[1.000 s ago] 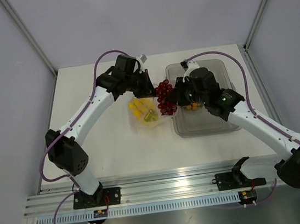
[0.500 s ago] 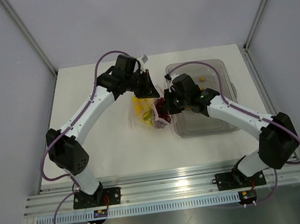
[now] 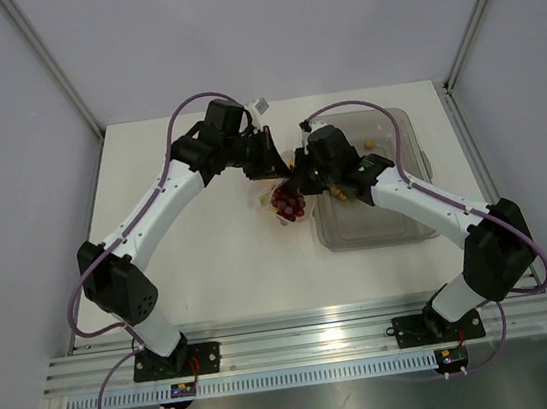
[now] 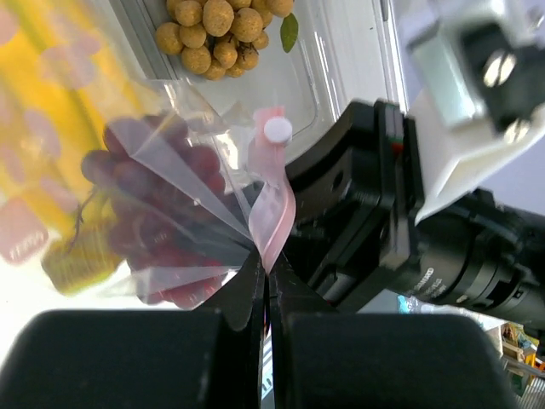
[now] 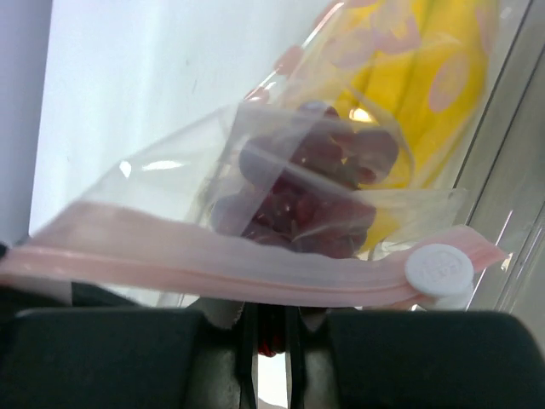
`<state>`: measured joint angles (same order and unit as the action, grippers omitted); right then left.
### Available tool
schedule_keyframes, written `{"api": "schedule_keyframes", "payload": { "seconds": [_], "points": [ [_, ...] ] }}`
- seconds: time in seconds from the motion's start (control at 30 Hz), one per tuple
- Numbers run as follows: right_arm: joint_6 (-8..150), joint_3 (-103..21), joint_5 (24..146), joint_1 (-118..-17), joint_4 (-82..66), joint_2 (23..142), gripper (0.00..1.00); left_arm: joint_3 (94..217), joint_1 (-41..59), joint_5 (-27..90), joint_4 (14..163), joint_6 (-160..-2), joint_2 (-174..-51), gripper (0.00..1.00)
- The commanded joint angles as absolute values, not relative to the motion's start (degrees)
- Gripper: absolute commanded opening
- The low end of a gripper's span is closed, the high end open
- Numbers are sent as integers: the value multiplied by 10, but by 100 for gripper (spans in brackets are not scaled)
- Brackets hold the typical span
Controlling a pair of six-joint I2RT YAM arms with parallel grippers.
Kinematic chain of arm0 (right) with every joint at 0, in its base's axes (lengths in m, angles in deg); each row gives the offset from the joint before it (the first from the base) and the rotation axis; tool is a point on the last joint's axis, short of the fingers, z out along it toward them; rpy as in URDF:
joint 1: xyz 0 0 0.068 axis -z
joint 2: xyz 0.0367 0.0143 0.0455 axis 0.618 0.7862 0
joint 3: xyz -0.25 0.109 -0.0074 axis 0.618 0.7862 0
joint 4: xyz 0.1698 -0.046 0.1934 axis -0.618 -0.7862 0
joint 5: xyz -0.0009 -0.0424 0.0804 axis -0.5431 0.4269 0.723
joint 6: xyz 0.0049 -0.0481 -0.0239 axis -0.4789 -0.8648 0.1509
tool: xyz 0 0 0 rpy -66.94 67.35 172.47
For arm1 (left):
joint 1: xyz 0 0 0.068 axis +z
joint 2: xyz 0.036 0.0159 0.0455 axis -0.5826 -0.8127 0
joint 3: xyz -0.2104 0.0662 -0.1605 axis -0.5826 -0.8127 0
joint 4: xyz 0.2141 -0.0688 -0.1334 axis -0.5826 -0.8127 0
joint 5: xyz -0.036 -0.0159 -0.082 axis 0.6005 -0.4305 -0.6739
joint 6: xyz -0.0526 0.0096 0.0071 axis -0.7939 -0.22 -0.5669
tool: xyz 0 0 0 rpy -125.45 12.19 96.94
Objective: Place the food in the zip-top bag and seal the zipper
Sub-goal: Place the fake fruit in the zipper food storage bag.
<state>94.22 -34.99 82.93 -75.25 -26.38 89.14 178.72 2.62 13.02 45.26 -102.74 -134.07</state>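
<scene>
The clear dotted zip-top bag (image 3: 286, 203) hangs between my two grippers, just left of the tray. The dark red grapes (image 4: 162, 247) and the yellow bananas (image 4: 51, 128) lie inside it; both also show in the right wrist view, grapes (image 5: 306, 196) and bananas (image 5: 417, 94). My left gripper (image 4: 268, 266) is shut on the pink zipper strip (image 5: 238, 274), whose white slider (image 5: 438, 268) sits at one end. My right gripper (image 5: 271, 336) is at the bag's mouth, its jaws nearly closed on a dark red bit of the grapes. The tan round fruits (image 4: 217, 34) lie in the tray.
The rigid clear tray (image 3: 377, 226) stands right of the bag, under the right arm, with the tan fruits (image 3: 337, 193) at its left side and one loose piece (image 3: 371, 141) at the back. Both grippers, left (image 3: 273, 159) and right (image 3: 301, 171), nearly touch.
My right gripper carried the grapes left from the tray's edge into the bag. The bag bunched up and now hangs with the grapes low in it. The left gripper barely moved.
</scene>
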Motion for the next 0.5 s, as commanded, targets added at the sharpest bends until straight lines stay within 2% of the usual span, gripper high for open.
{"api": "schedule_keyframes", "payload": {
  "seconds": [0.0, 0.07, 0.1, 0.17, 0.2, 0.33, 0.47],
  "points": [
    [977, -395, 750, -758, -185, 887, 5, 1784, 23, 87, 488, -1024, -1293, 0],
    [980, -398, 729, -758, -178, 902, 5, 1784, 23, 80, 488, -1021, -1288, 0],
    [983, -399, 710, -757, -178, 909, 11, 1786, 23, 79, 484, -1019, -1288, 0],
    [975, -415, 708, -756, -212, 931, 40, 1788, 23, 79, 481, -1016, -1287, 0],
    [965, -438, 704, -756, -233, 939, 44, 1789, 23, 81, 478, -1016, -1287, 0],
    [960, -407, 705, -756, -239, 891, 55, 1781, 30, 92, 473, -1013, -1286, 0],
    [951, -378, 729, -756, -245, 830, 56, 1775, 41, 97, 481, -1018, -1286, 0]
  ]
}}
